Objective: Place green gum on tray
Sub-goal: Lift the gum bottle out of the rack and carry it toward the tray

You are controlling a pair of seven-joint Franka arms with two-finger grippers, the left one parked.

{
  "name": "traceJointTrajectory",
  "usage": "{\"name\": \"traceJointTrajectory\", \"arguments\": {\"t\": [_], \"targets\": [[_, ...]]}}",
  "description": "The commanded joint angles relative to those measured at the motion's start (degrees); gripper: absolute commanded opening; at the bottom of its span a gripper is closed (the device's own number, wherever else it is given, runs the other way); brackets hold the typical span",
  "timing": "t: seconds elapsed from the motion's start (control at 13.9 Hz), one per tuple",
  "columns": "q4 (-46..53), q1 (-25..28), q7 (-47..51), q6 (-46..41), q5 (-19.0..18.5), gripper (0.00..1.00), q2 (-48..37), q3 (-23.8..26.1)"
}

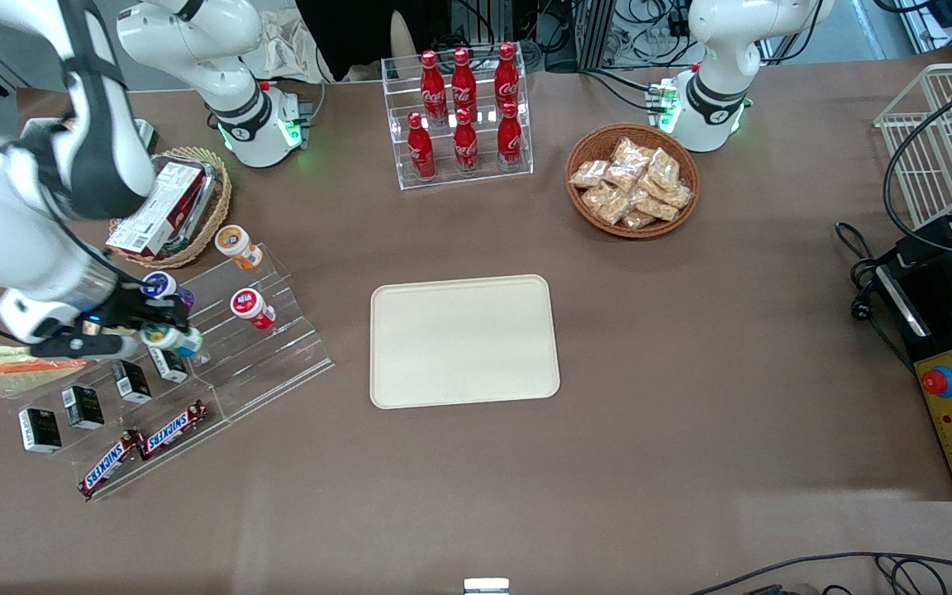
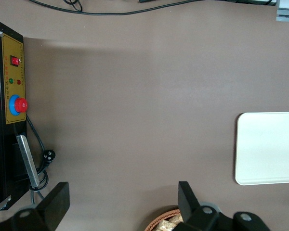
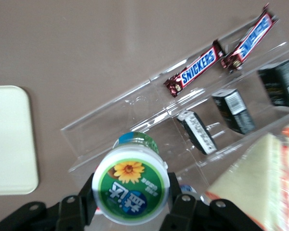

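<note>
The green gum [image 3: 131, 186] is a small bottle with a green-rimmed white lid bearing a yellow flower. My right gripper [image 3: 131, 195] is shut on it, one black finger on each side of the lid. In the front view the green gum [image 1: 172, 338] hangs over the clear stepped display rack [image 1: 261, 364] at the working arm's end of the table, with the gripper [image 1: 155, 330] around it. The cream tray [image 1: 464, 340] lies flat mid-table with nothing on it; one end of the tray [image 3: 9, 139] shows in the right wrist view.
On the rack stand a purple-lidded bottle [image 1: 164, 287], a red-lidded one [image 1: 251, 307] and an orange-lidded one [image 1: 238, 246], with black boxes [image 1: 83, 406] and Snickers bars [image 1: 145, 446] lower down. A cola rack [image 1: 464, 116] and two snack baskets [image 1: 633, 182] sit farther from the camera.
</note>
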Motion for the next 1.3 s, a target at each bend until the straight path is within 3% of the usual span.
{"name": "traceJointTrajectory", "arguments": {"t": [0.0,0.22,0.65,0.79,1.01,1.23], "targets": [[12.62,0.21,0.55,-11.42,0.98,0.49,1.16,0.21],[18.01,0.3,4.48,-16.46,1.5,0.49,1.16,2.22],[18.28,2.75,36.71,-13.84,1.94,0.49,4.67,17.06],[18.2,4.59,44.63,-11.73,2.03,0.49,7.04,19.63],[13.39,8.38,49.14,-4.19,1.94,0.48,9.95,19.63],[1.18,10.75,52.57,11.43,1.68,0.48,10.3,19.63]]}}
